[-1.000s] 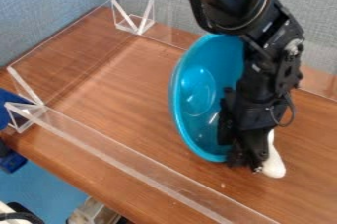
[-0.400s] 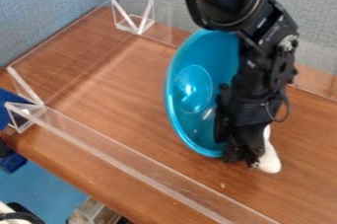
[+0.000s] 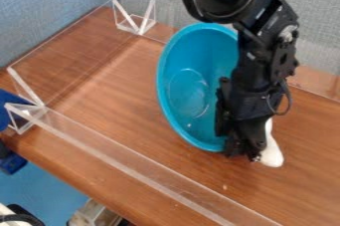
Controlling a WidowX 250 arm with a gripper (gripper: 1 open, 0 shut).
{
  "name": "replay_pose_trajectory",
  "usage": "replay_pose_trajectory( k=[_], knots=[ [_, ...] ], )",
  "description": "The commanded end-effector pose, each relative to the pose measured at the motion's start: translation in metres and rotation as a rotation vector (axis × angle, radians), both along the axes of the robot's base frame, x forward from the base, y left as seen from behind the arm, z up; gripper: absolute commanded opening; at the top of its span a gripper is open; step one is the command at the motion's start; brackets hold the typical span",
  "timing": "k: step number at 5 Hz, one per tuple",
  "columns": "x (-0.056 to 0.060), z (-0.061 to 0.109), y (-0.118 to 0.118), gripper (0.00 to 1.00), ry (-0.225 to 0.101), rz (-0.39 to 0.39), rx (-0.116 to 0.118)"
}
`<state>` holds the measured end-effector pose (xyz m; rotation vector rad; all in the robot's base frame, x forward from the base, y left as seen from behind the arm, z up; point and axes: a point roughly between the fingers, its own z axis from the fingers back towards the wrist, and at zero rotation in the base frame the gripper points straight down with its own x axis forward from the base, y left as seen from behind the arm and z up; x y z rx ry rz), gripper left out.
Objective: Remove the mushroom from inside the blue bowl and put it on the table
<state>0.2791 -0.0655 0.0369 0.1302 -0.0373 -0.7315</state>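
The blue bowl [image 3: 193,86] stands tipped up on its rim on the table [image 3: 106,81], its open side facing right, leaning against the black arm. My gripper [image 3: 253,150] points straight down at the bowl's lower right edge, close to the tabletop. It is shut, and the cream-white stem of the mushroom [image 3: 269,155] pokes out at its fingertips, outside the bowl. The mushroom's cap is hidden behind the fingers. Whether the fingers also touch the bowl's rim I cannot tell.
A low clear acrylic wall [image 3: 119,155] runs along the table's front edge, with triangular brackets at the left [image 3: 24,111] and at the far corner [image 3: 133,16]. Bare wood lies left of the bowl.
The bowl has tipped back, and its upper rim has swung left. The gripper stayed in place at the bowl's lower right edge.
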Motion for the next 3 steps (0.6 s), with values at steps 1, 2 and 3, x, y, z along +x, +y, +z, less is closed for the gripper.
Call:
replay_pose_trajectory(
  k=[1,2,3],
  knots=[
    [0.0068,0.0124,0.0,1.0,-0.052,0.008,-0.022],
    [0.007,0.0098,-0.0009,1.0,-0.045,0.007,-0.023],
    [0.0073,0.0084,-0.0019,1.0,-0.039,0.008,-0.024]
  ],
)
